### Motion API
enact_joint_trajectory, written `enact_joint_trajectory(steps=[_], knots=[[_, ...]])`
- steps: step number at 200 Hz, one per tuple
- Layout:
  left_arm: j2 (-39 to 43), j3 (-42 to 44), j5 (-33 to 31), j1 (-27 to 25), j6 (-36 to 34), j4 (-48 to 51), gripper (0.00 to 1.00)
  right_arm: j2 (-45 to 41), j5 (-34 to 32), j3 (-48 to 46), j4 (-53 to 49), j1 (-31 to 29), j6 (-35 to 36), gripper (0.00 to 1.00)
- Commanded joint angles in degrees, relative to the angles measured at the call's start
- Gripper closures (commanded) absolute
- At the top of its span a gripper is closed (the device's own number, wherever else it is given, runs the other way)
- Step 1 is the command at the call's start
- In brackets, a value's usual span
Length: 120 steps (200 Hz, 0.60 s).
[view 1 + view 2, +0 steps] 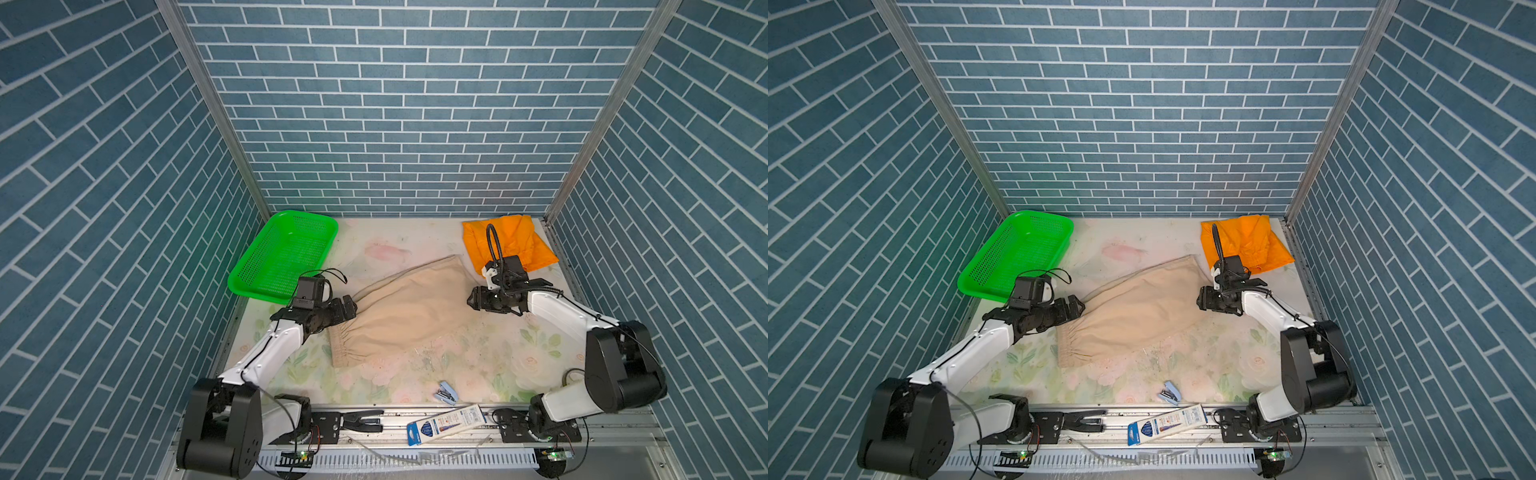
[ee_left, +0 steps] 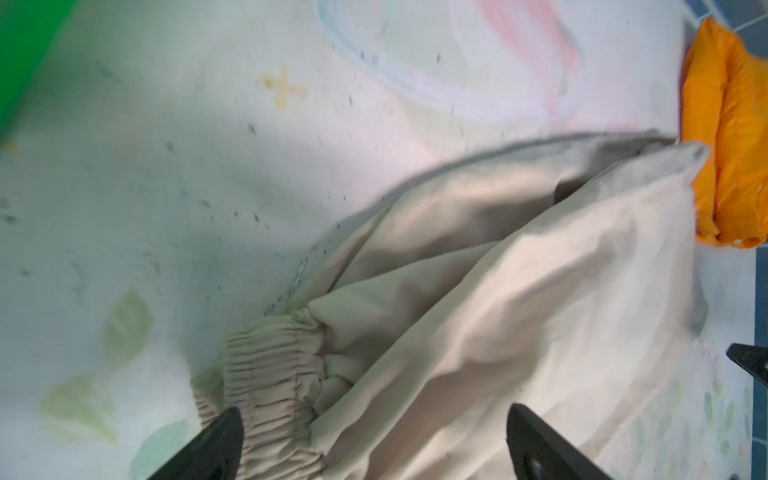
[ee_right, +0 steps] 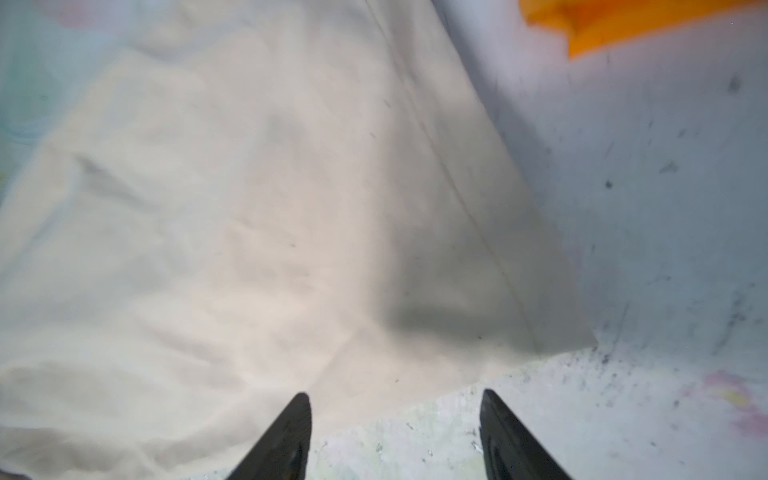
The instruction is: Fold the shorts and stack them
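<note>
Folding of the beige shorts (image 1: pixel 405 309) seems the step in hand. They lie flat in the middle of the table (image 1: pixel 395 243), apparently doubled leg on leg, soft matte cloth with a ruched waistband (image 2: pixel 270 374). The left gripper (image 1: pixel 348 309) gapes wide and empty over that waistband. The right gripper (image 1: pixel 473 299) is narrower, also empty, just off the hem. Next, I judge, each must pinch its end and bring hem to waistband. The orange shorts (image 1: pixel 509 245), slick and creased, sit folded in the far right corner.

floral tabletop (image 1: pixel 386 245), beige shorts (image 1: pixel 411 307) mid, orange shorts (image 1: pixel 511 245) far-R corner, green basket (image 1: pixel 291 249) far-L, blue stapler (image 1: pixel 446 392) front edge
</note>
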<state>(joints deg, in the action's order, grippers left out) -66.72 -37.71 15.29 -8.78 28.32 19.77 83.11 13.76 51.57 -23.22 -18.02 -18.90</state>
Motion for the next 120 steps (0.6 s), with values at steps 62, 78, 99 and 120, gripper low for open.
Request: enact_joint_trajectory(steps=[62, 78, 99, 120], knots=[[9.0, -20.8, -2.9, 16.5, -11.7, 30.5, 0.0, -3.5, -11.2, 4.1, 12.0, -32.0, 17.4, 0.34], [9.5, -21.3, -2.8, 17.4, -12.9, 30.5, 0.0, -0.5, -13.3, 4.8, 17.1, -37.1, 18.0, 0.34], [10.0, -20.1, 0.1, 18.2, -14.4, 27.7, 0.0, 4.4, -12.2, 8.2, 18.8, -40.0, 17.7, 0.34], [9.5, -18.9, 0.5, 18.8, -15.4, 27.3, 0.0, 9.1, -13.7, 12.1, 17.7, -44.7, 20.9, 0.34]])
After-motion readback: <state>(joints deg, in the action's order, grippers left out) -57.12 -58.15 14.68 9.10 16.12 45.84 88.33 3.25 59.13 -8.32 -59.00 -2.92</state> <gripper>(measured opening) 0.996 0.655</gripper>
